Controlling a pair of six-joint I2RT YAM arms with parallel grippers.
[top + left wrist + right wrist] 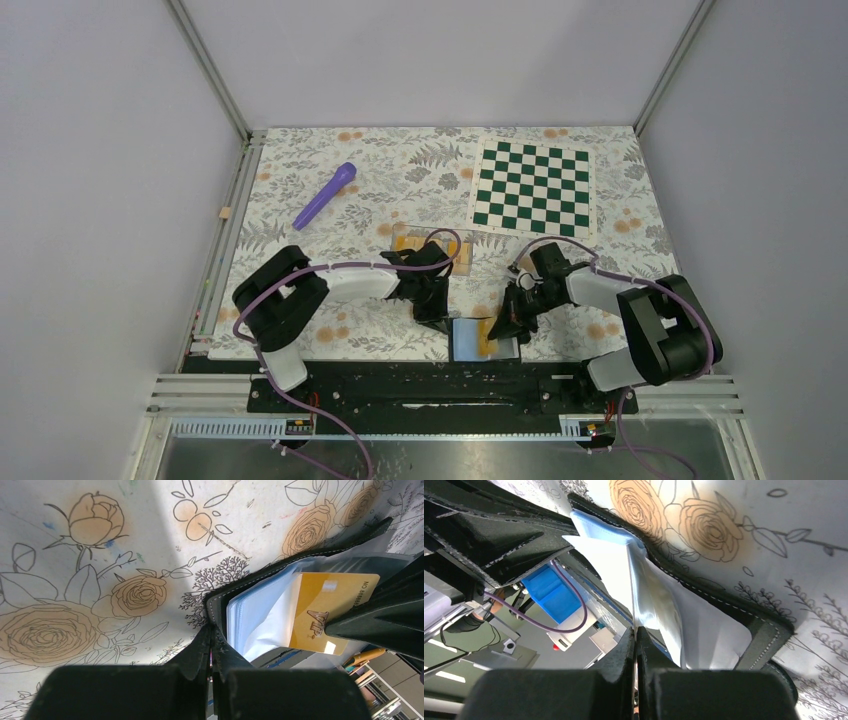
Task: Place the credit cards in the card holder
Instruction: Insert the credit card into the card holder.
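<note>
The card holder (pixel 463 341) lies open at the table's near edge, its pale blue-grey lining facing up. My left gripper (pixel 437 312) is shut on the far-left edge of its black cover (pixel 220 605), as the left wrist view (pixel 212 629) shows. My right gripper (pixel 503 328) is shut on one orange-yellow credit card (pixel 325 605), which rests on the clear sleeves of the holder. In the right wrist view (pixel 636 630) that card (pixel 634 595) shows edge-on against the sleeves, with the black cover (pixel 764 630) beyond. More credit cards (pixel 410 243) lie in a clear plastic box behind the left arm.
The clear plastic box (pixel 462 262) stands just behind the left gripper. A purple pen-like object (pixel 325 195) lies at the back left. A green-and-white chequered mat (pixel 532 187) lies at the back right. The holder overhangs the table's front edge beside the arm rail (pixel 400 385).
</note>
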